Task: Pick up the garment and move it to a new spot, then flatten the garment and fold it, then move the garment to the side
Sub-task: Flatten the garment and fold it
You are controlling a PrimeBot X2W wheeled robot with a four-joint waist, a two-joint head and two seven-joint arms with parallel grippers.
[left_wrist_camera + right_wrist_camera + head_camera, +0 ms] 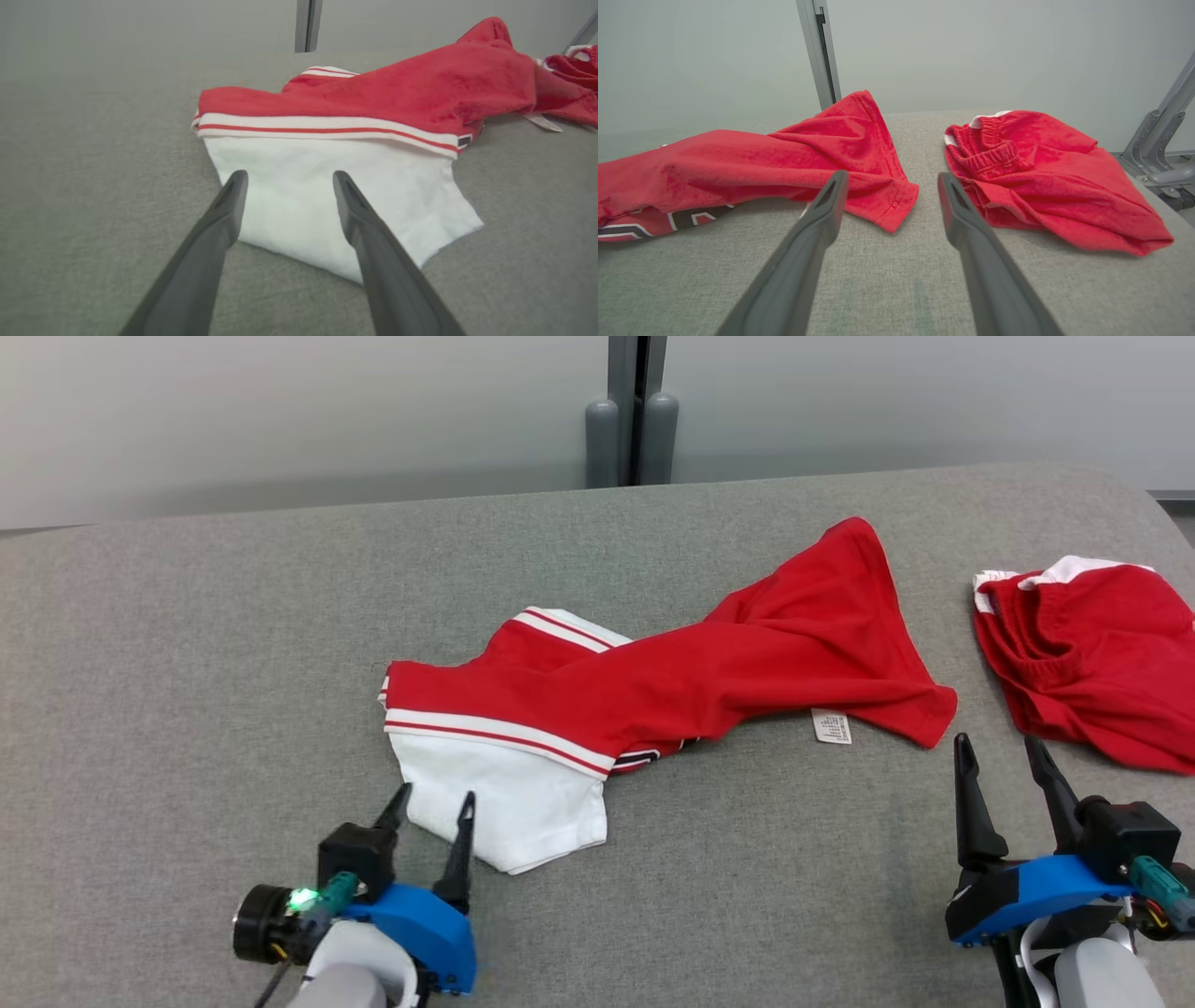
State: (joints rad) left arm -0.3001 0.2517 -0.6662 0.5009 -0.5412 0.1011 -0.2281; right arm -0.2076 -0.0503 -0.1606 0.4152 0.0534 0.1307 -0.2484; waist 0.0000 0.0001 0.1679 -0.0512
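Loosely twisted, the red-and-white garment (653, 681) lies across the grey table (187, 663), its white sleeve beneath the tips of the left gripper (434, 798), which stands wide apart and holds nothing. The right gripper (997, 739), equally wide and empty, sits just beside the red hem.

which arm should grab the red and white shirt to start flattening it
Left, probably: the left tool is open with its tips at the white sleeve. The right tool, also open, sits short of the red hem.
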